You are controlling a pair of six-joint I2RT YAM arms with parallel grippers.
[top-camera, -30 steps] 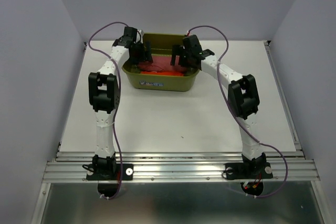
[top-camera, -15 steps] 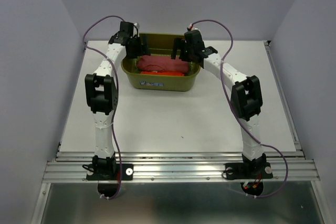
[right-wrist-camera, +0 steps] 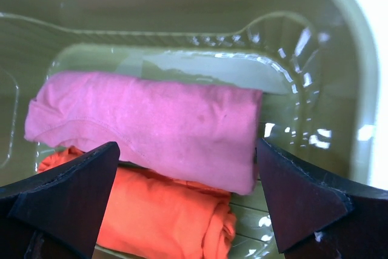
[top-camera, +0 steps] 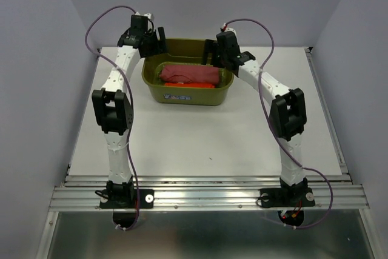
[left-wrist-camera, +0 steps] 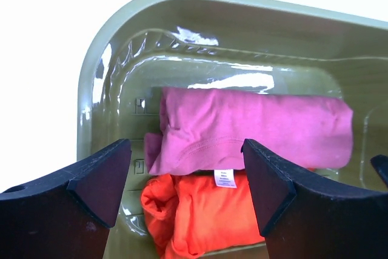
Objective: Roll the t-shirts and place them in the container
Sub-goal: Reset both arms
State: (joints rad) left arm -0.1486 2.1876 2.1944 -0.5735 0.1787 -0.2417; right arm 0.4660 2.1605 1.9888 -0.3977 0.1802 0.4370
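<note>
A rolled rose-red t-shirt (top-camera: pixel 189 74) lies in the olive-green basket (top-camera: pixel 188 96); it also shows in the left wrist view (left-wrist-camera: pixel 260 128) and the right wrist view (right-wrist-camera: pixel 151 125). A rolled orange-red t-shirt (top-camera: pixel 193 85) lies beside it on the near side, seen in the left wrist view (left-wrist-camera: pixel 206 210) and the right wrist view (right-wrist-camera: pixel 163 216). My left gripper (top-camera: pixel 151 45) is open and empty above the basket's left rim. My right gripper (top-camera: pixel 213 57) is open and empty above the right rim. Neither touches the cloth.
The basket stands at the back middle of the white table (top-camera: pixel 206 137). Its left wall (left-wrist-camera: pixel 91 89) and right wall (right-wrist-camera: pixel 357 71) lie close under the grippers. Grey walls enclose the table on three sides.
Both grippers have risen out of the basket and drawn apart toward its ends, leaving the rose-red roll lying inside beside the orange-red one.
</note>
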